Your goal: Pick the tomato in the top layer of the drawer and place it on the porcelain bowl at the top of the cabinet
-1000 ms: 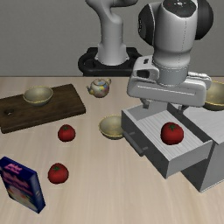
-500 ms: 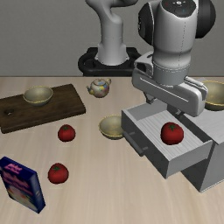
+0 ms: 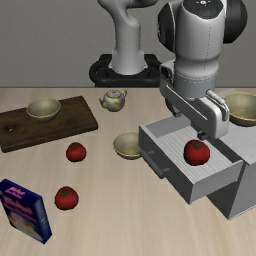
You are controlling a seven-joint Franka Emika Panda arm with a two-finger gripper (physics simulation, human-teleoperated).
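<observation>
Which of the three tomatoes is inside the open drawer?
The one at the exterior view's right, the drawer tomato. The middle tomato and the lowest tomato lie on the table.

**White-Grey Arm on a Black Base**

Consists of smooth, rounded arm (image 3: 195, 40) segments in white and light grey, with a soft glossy sheen. Carries dark grey to black bands at the joints, clearest on the large bulbous housing near the wrist. Stands on a flat, round black base (image 3: 102, 70), with a white curved column above it. Ends in a boxy, pale grey gripper (image 3: 208, 122) body with rounded edges and a dark recess on its face.
</observation>
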